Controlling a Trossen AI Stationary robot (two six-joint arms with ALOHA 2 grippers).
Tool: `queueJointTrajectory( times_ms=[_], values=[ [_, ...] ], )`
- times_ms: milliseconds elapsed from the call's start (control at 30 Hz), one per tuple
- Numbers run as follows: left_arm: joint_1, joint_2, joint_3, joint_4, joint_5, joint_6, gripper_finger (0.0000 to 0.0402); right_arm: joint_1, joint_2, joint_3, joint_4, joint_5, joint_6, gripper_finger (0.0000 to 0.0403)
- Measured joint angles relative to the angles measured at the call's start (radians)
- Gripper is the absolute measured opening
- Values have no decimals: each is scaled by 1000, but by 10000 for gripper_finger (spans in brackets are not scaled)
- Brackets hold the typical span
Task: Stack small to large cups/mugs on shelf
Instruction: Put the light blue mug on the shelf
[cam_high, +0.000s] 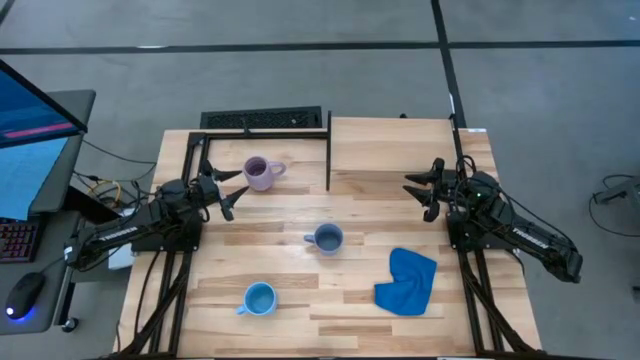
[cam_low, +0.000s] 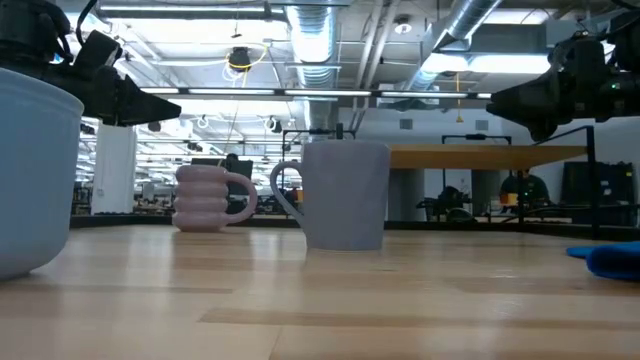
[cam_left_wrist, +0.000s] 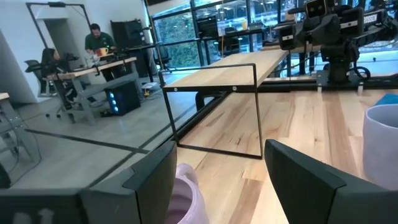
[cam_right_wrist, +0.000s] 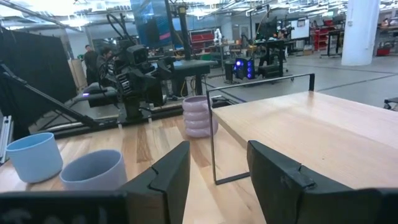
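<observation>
Left gripper released, empty, just beside the ribbed lilac ceramic mug near the desk's far edge; right gripper parted, empty, beside the raised pale wood shelf; slate grey-blue mug mid-desk, sky-blue mug near the front edge; risk: fingers nudging the lilac mug, toppling it.

Robotics lab in an open-plan industrial hall.
Exposed ceiling ducts and strip lights overhead, a monitor and keyboard beside the table, people at desks behind, more equipment racks beyond.
</observation>
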Motion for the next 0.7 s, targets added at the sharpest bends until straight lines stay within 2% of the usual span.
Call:
queueJointTrajectory(
  times_ms=[700],
  values=[
    [0,0,0,0,0,-26,235,1,0,0,34,0,-1,182]
  ],
)
